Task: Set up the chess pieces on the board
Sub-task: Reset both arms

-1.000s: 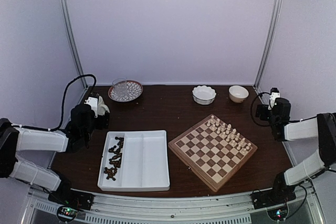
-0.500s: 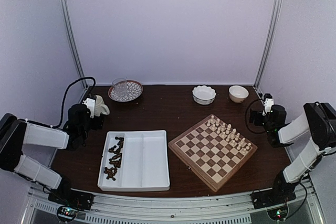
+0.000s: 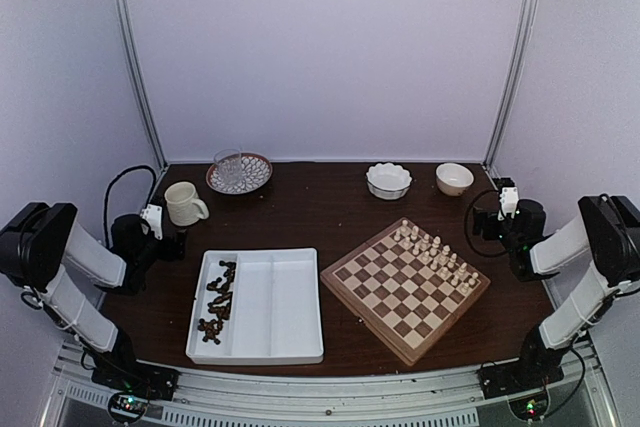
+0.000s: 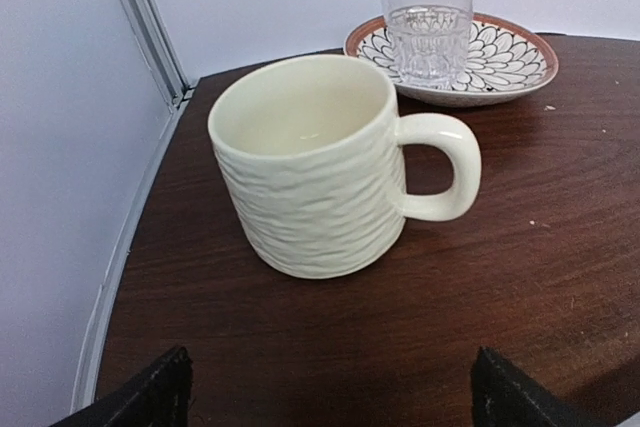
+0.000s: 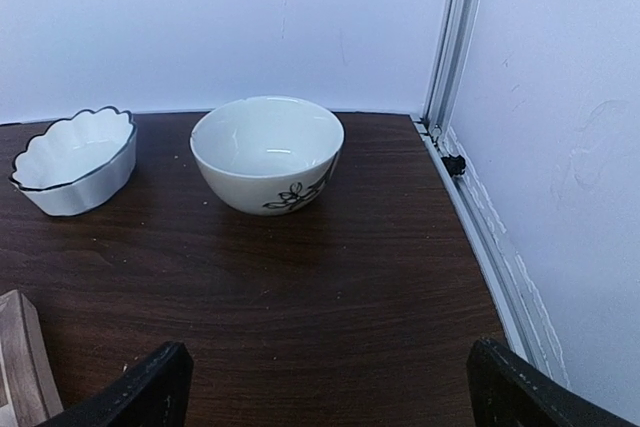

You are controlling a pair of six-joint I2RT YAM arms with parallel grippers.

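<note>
Left claw (image 4: 330, 402) and right claw (image 5: 325, 392) both gape empty; swinging toward the dark chess pieces (image 3: 217, 302), I could topple the mug (image 4: 310, 172) at the left edge of the counter (image 3: 320, 212).

The overhead camera sees the whole worktop (image 3: 330, 212). The low wrist cameras look closely outward: the left shares the mug (image 4: 310, 167), the right the bowl (image 5: 267, 152).

Upper left: a cream mug (image 3: 184, 203) beside a glass (image 3: 228, 167) standing on a patterned plate (image 3: 258, 175). Upper right: a scalloped bowl (image 3: 388, 180) and a round bowl (image 3: 454, 178). Lower centre: a white tray (image 3: 285, 307).
</note>
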